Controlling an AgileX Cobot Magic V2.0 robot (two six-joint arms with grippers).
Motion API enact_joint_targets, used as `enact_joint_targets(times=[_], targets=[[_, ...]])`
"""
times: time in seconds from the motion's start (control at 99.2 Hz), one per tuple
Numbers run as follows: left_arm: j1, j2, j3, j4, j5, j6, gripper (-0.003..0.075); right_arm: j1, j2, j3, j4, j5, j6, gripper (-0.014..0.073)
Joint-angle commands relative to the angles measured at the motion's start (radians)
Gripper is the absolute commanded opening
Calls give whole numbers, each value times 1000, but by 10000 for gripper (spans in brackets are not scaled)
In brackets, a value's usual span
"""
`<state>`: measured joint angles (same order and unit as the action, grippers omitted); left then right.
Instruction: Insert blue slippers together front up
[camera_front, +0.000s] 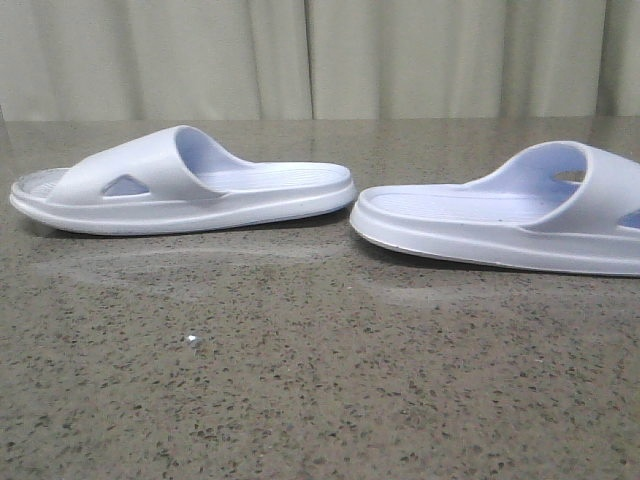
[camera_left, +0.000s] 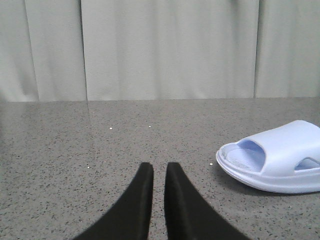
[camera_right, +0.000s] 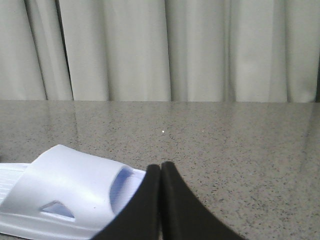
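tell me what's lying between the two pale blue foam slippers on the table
Nothing. In the front view, the left pale blue foam slipper and the right pale blue foam slipper lie heel to heel, with only a narrow strip of bare speckled grey tabletop between them.

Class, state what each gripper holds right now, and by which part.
Nothing. The left gripper and right gripper are both empty; both slippers lie on the table.

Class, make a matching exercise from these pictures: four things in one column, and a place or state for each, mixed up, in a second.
1. left slipper
2. right slipper
3. left claw
4. right claw

A. tips touching, nothing held
B. toe towards the table's left side
C. narrow gap between the tips
D. cut off by the front view's right edge

Pairs: 1-B, 2-D, 3-C, 4-A
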<state>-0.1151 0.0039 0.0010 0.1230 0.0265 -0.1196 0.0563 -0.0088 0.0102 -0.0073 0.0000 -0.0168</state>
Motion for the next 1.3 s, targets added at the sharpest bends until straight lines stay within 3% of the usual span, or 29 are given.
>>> enact_joint_targets(times=[0.0,1.29], targets=[[-9,10,10,0,-83,-8,16,-6,-22,20,-10,-82,-5,-107],[-52,10,10,0,-83,-8,16,-6,-22,20,-10,-82,-5,-107]])
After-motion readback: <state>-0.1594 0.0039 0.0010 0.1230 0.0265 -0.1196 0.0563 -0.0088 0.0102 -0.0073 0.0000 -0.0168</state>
